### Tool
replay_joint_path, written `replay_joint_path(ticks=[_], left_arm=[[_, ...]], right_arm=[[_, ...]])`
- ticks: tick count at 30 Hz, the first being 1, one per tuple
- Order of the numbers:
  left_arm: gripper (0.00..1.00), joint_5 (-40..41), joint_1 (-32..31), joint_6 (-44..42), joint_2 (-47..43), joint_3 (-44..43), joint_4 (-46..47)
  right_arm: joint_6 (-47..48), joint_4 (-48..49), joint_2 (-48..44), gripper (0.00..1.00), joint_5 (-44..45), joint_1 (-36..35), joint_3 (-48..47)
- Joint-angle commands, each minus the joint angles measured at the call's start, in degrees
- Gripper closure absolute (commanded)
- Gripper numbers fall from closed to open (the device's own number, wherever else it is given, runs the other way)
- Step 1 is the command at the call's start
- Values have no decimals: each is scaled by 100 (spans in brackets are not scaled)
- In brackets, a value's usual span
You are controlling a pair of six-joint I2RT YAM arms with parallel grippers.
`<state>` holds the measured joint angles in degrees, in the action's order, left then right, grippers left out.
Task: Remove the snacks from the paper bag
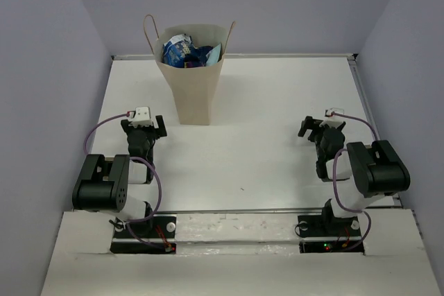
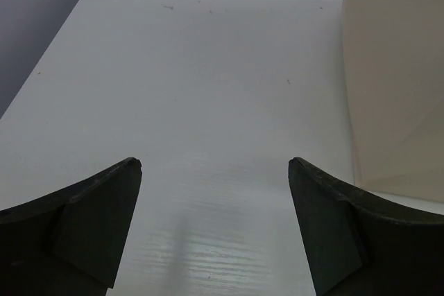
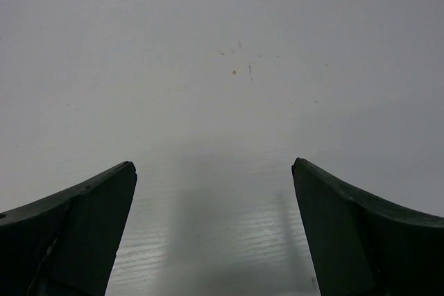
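The tan paper bag [image 1: 193, 86] stands upright at the back of the white table [image 1: 263, 116], left of centre, with two thin loop handles. Blue foil snack packets [image 1: 186, 50] show in its open top; a light-blue one [image 1: 214, 54] sits at the right side. The orange chip bag is hidden. My left gripper [image 1: 143, 125] is open and empty, low over the table, near and left of the bag's base. The bag's wall shows at the right of the left wrist view [image 2: 395, 74]. My right gripper [image 1: 314, 127] is open and empty at the right, far from the bag.
Grey walls enclose the table on the left, back and right. A metal rail [image 1: 361, 88] runs along the table's right edge. Both arm bases sit at the near edge. Small specks [image 3: 234, 71] mark the table ahead of the right gripper.
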<state>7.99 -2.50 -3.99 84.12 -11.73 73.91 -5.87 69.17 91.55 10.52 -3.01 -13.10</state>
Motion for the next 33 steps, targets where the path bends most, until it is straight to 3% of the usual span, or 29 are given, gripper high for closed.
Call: replay_joint_path(ticks=[1, 6, 8, 9, 10, 11, 13, 14, 15, 16, 18, 21, 23, 24, 25, 26, 27, 29, 30, 33], left_arm=[[1, 1, 39, -14, -150, -146, 1363], [1, -156, 39, -58, -237, -111, 1398], [1, -166, 48, -50, -875, 125, 1286], [1, -297, 48, -67, -1880, 118, 910], [1, -481, 48, -258, -2412, 22, -486], [1, -674, 48, -869, -2922, -492, -1457], [1, -677, 39, -1156, -3760, -1153, -3094], [1, -476, 39, -1148, -3893, -1531, -4442], [1, -4, 48, -948, -3981, -2291, -5482], [1, 88, 39, -894, -3956, -2682, -5901], [1, -172, 39, -971, -3763, -3921, -6640], [2, -1049, 39, -938, -2721, -5512, -7905], [16, -1255, 39, -657, -2087, -6781, -8379], [29, -1343, 39, -369, -1361, -7295, -8967], [30, -1379, 39, -227, -980, -7796, -9286], [30, -1379, 39, -95, -567, -8871, -9681], [22, -1335, 39, 29, 220, -9465, -10059], [16, -1282, 48, 117, 945, -10859, -11140], [11, -1300, 48, 109, 1445, -11199, -11370], [1, -1448, 39, 65, 1643, -11300, -11303]], right_arm=[[86, -977, -751, 0, 64, 28, -437], [-247, -2703, -1955, 0, -243, 28, -1334], [-492, -2960, -2280, 0, -532, 28, -1580], [-555, -3092, -2578, 0, -656, 28, -1781], [-608, -3111, -2711, 0, -848, 28, -1862], [-617, -3146, -2817, 0, -1364, 28, -1941], [-530, -3451, -2949, 0, -1928, 28, -2318], [-477, -3680, -2932, 6, -2201, 28, -2511], [-442, -4274, -2880, 20, -2595, 28, -3026], [-433, -4584, -2688, 29, -2738, 28, -3310], [-380, -5191, -2467, 48, -2985, 28, -3881], [-371, -6044, -2107, 50, -2575, -242, -4735], [-240, -6221, -1949, 47, -1944, -488, -5173], [-196, -6344, -1896, 45, -1810, -621, -5280], [-134, -6398, -1834, 43, -1695, -744, -5377], [-73, -6442, -1790, 41, -1633, -989, -5448], [-3, -6494, -1711, 38, -1563, -1078, -5535], [-124, -6486, -1667, 36, -1571, -1211, -5545], [-177, -6486, -1640, 36, -1597, -1281, -5528], [-336, -6477, -1623, 36, -1703, -1281, -5510]])
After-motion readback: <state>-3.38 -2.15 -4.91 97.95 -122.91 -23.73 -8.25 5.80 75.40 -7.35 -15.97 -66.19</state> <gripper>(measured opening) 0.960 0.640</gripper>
